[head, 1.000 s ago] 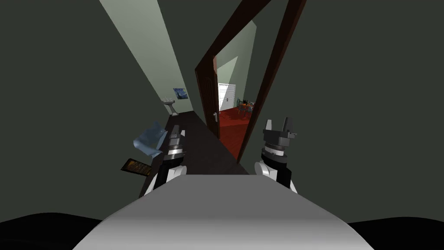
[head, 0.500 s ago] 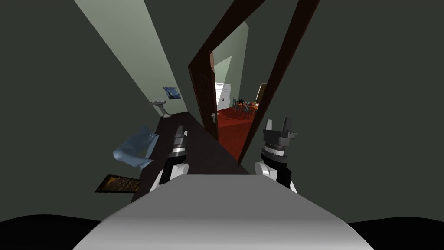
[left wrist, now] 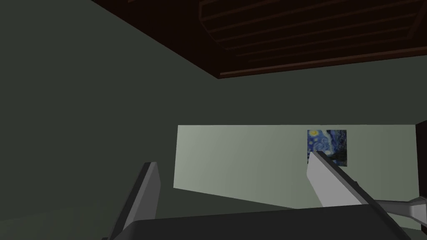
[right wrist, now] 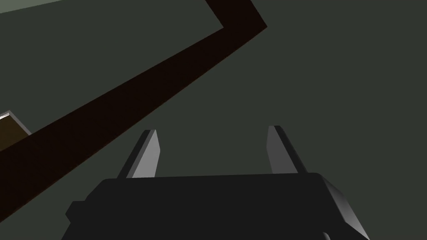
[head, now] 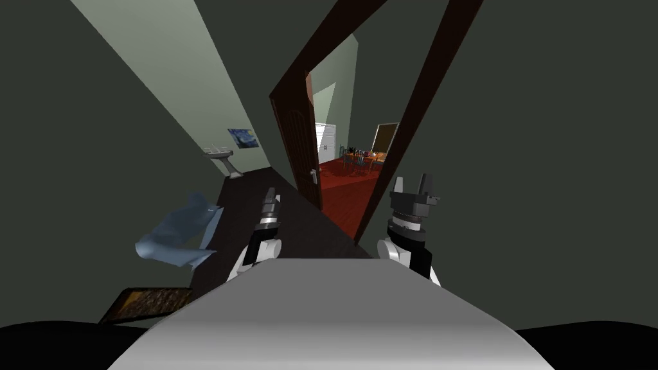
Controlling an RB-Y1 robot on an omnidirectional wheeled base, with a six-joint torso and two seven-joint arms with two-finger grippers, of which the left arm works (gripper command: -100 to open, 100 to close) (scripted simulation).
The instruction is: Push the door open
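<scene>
- Since one second ago our own view has turned, so the whole scene has slid to the left. The left gripper (head: 271, 196) now leans more toward the door (head: 295, 141) than before.
- A patterned mat (head: 148, 303) lies at the left edge of the dark floor (head: 302, 225), and a blue crumpled shape (head: 177, 234) is just beyond it.
- A pedestal sink (head: 222, 157) stands at the far end of this floor, with a blue painting (head: 243, 137) on the wall just above it.
- The left gripper is near the lower part of the door, and its fingers (left wrist: 146, 191) stand apart.
- The dark brown door is open, with its leaf at the left side of the opening and a pale handle (head: 313, 175) on it.
- Through the opening we see a red floor (head: 344, 186), a table with chairs (head: 361, 157) and white doors (head: 326, 142).
- The door frame (head: 411, 122) stands at the right side of the opening.
- The right gripper (head: 412, 183) is before the grey-green wall to the right of the frame, with its fingers (right wrist: 148, 152) apart.
</scene>
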